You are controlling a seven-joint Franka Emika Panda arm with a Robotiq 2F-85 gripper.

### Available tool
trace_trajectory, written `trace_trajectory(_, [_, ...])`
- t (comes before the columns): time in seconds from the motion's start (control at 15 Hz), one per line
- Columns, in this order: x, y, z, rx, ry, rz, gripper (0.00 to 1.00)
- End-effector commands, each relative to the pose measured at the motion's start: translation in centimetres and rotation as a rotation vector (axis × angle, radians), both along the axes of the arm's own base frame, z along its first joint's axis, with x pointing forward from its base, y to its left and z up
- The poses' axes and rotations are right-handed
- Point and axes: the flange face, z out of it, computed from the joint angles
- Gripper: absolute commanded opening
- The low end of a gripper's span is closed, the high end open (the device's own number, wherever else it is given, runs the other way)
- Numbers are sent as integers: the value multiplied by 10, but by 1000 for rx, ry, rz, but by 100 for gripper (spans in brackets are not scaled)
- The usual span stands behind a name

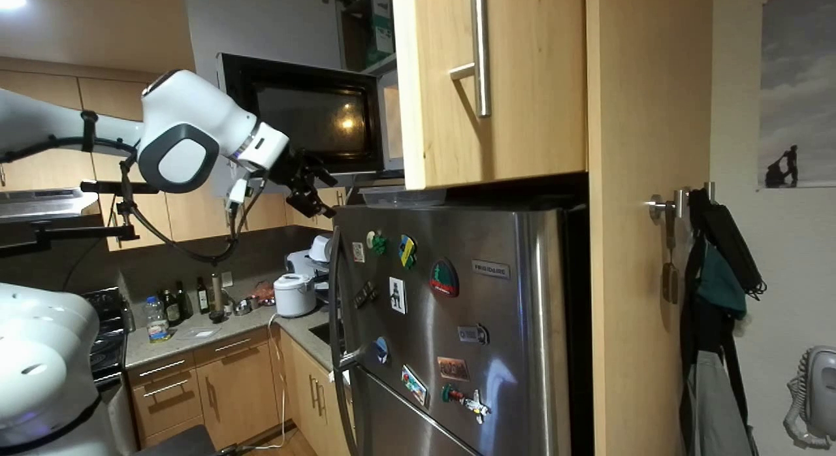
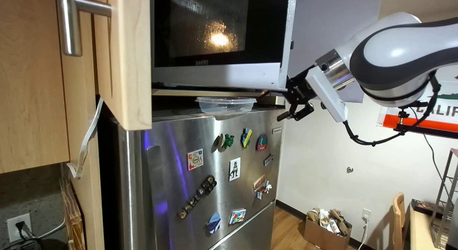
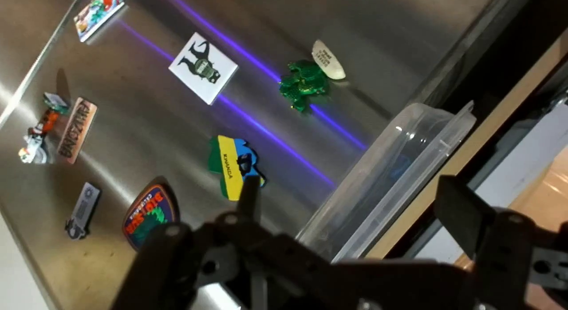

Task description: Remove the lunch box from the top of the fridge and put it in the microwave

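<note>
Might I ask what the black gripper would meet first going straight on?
Probably the shallow clear plastic container atop the grey stainless-steel fridge; the wrist view shows it between the gripper's open jaws. Depth is unclear; the fridge's edge might come first.

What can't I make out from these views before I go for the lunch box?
Lunch box, one end: hidden in the wrist view by the claw.
Bluish patch in it: contents or reflection, too blurred in the wrist view to say.
Microwave, much of the inside: behind its dark glass in an exterior view.
Fridge, base: cut off by the bottom edge in both exterior views.
</note>
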Motion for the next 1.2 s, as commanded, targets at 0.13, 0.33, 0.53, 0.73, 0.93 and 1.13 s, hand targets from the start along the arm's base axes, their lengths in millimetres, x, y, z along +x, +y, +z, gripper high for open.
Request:
trace_trajectory(0.13, [22,17,-4,197,-89,-204,100])
trace_trajectory(0.33, [26,12,-3,289,-148,-307,100])
trace_trajectory(0.53, [30,-1,-4,364,-183,-399,100])
trace_trajectory(0.73, [40,-8,-11,389,-165,-434,100])
trace_trajectory(0.93, [55,-9,-18,393,-123,-430,100])
trace_trajectory(1.13, [65,-11,-11,390,-124,-421,100])
